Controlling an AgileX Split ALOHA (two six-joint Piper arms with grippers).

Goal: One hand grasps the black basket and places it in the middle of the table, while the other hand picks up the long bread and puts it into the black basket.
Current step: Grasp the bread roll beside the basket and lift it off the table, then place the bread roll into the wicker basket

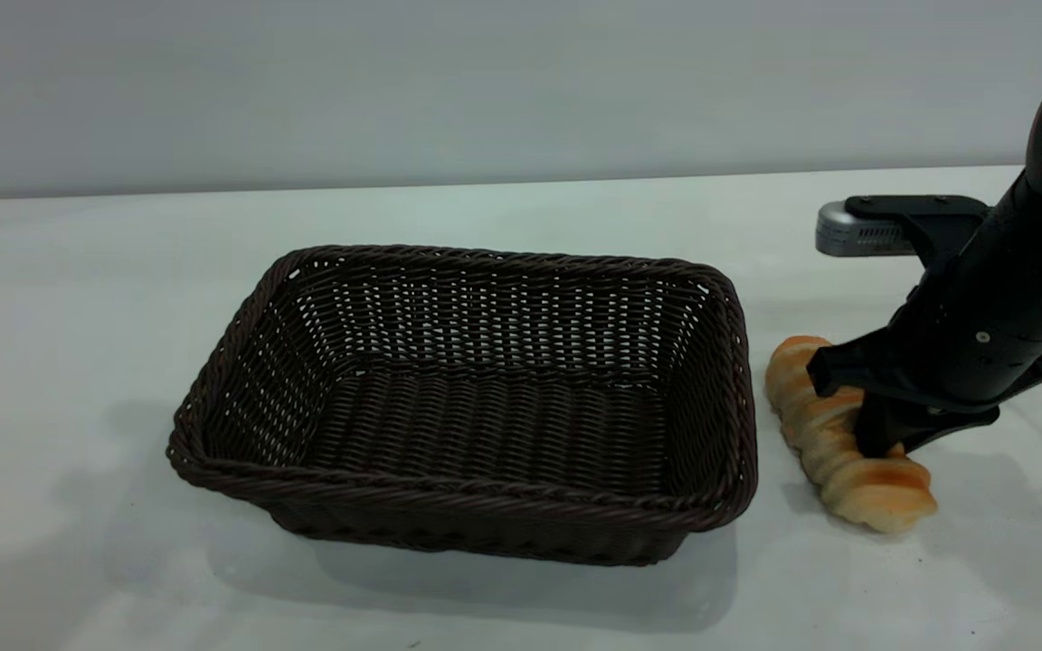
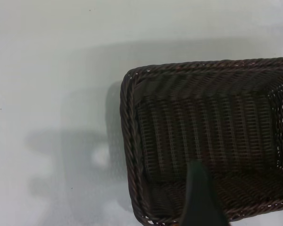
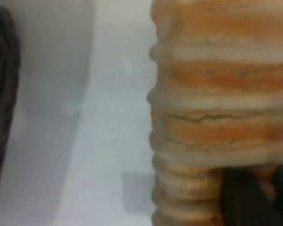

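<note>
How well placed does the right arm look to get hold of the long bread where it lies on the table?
Probably well placed: the right claw is already down on the long bread, which lies on the table beside the black basket, with nothing between them.

white table (image 1: 78, 298), black basket (image 1: 476, 398) mid, long bread (image 1: 838, 443) just beside

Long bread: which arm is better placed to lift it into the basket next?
Right. The right gripper is already down on the long bread, beside the black basket. The left gripper hangs above the basket.
</note>
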